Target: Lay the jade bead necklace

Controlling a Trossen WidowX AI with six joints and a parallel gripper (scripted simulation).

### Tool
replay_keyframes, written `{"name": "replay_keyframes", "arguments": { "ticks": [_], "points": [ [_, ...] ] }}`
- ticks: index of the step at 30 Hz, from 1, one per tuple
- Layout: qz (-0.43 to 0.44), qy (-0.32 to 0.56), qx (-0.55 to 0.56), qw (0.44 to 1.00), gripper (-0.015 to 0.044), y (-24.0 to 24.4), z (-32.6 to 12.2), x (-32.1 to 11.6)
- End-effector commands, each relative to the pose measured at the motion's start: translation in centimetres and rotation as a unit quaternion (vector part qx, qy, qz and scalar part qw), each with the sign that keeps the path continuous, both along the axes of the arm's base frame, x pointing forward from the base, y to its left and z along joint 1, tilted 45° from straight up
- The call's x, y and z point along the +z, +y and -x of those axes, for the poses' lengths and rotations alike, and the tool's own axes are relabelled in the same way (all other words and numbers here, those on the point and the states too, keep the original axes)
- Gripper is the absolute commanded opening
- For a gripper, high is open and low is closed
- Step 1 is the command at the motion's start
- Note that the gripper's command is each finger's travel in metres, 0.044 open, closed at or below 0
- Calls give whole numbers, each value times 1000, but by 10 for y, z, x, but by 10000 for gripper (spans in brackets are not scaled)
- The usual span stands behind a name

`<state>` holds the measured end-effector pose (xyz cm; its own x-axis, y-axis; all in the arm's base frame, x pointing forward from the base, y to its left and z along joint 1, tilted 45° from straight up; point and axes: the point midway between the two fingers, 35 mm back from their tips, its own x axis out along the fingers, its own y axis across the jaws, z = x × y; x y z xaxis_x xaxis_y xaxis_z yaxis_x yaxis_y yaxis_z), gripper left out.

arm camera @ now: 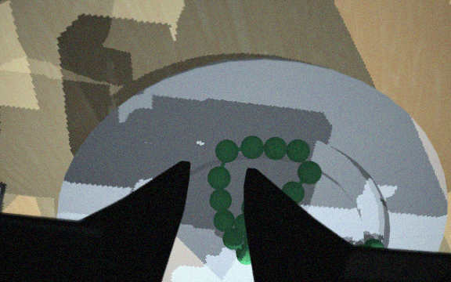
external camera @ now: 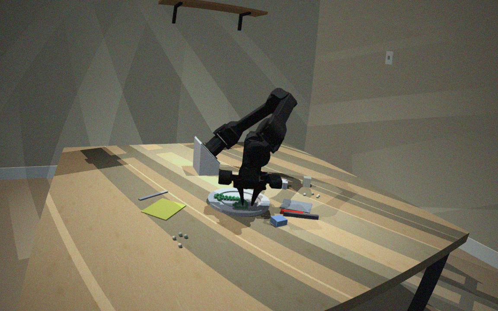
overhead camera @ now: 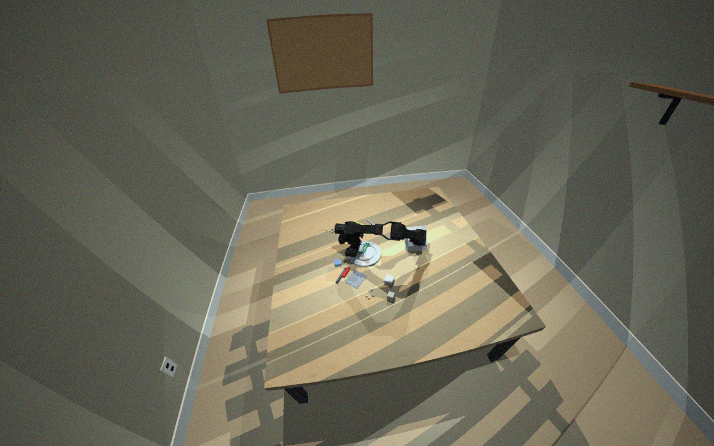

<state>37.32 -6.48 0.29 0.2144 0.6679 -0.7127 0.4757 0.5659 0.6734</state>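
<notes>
The round grey-white bead board (overhead camera: 377, 258) (external camera: 219, 209) (arm camera: 327, 86) lies on the table. The jade bead necklace (overhead camera: 367, 246) (external camera: 221, 197) (arm camera: 252, 147) lies bunched on it: one stretch at the left in the exterior view, and a narrow loop under the fingers. In the wrist view that loop crosses the groove line. My gripper (external camera: 247, 204) (arm camera: 218, 174) points down at the board, its fingers partly open. One side of the loop shows in the gap, clear of both fingers; the right finger covers part of the other side. More beads are hidden behind that finger.
A blue block (overhead camera: 337, 262) (external camera: 278, 220), a red and black tool (external camera: 301, 215) and a grey square plate (overhead camera: 356, 279) lie beside the board. A yellow sheet (external camera: 164, 209) and a thin bar (external camera: 153, 195) lie opposite. Two pale blocks (overhead camera: 388, 280) (overhead camera: 390, 297) and small loose balls (external camera: 180, 245) stand farther off.
</notes>
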Motion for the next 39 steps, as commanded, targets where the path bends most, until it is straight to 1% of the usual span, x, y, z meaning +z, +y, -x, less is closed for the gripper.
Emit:
{"name": "replay_keyframes", "arguments": {
  "ticks": [1, 3, 4, 39],
  "points": [
    [0, 0, 0, 1000, 67, 0, 0, 0],
    [0, 0, 0, 1000, 15, 0, 0, 0],
    [0, 0, 0, 1000, 0, 0, 0, 0],
    [-4, 3, -1, 1000, 0, -4, 1, 5]
  ]
}}
